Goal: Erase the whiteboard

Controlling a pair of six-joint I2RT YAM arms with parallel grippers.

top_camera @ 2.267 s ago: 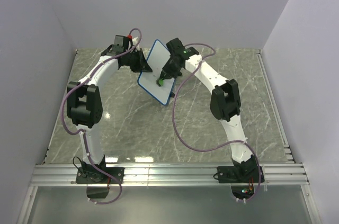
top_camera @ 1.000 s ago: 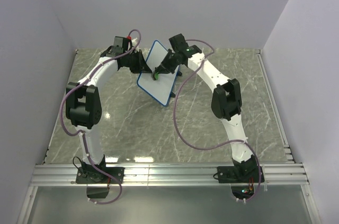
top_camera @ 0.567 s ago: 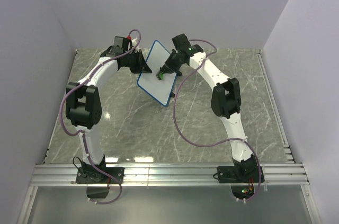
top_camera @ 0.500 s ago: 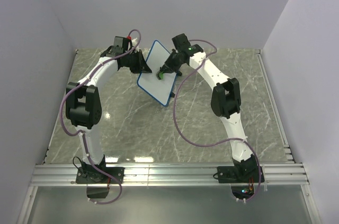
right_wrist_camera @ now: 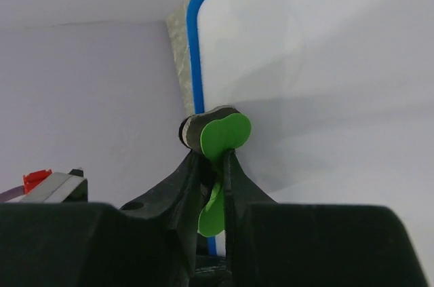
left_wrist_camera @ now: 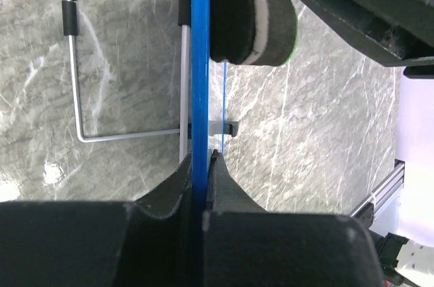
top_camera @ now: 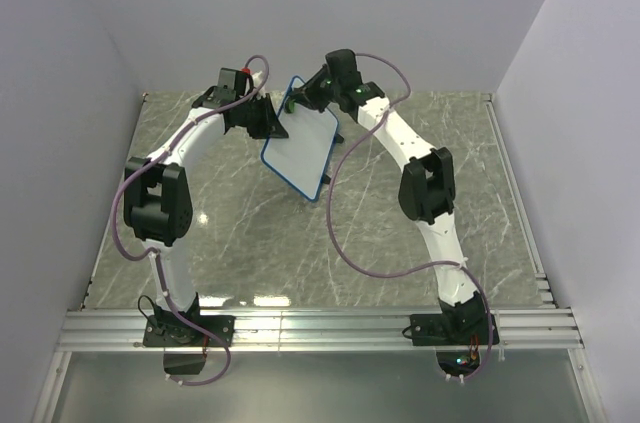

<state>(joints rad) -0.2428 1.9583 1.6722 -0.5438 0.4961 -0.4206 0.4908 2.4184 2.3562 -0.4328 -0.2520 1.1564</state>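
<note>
Whiteboard (top_camera: 300,148): it is held tilted up at the far middle of the table (top_camera: 250,233), between the two grippers.
Left gripper (top_camera: 268,125): it is clamped tight on the board's blue rim (left_wrist_camera: 199,63). The rim is pinched right between the jaws.
Right gripper (right_wrist_camera: 211,158): it is closed on the green eraser (right_wrist_camera: 220,134), which is gripped between the jaws.
Eraser pad (left_wrist_camera: 254,15): it is pressed on the board's white face (right_wrist_camera: 325,63), close by the rim at one edge.
Wire stand (left_wrist_camera: 74,97): it is seen sticking out from the back of the board.
</note>
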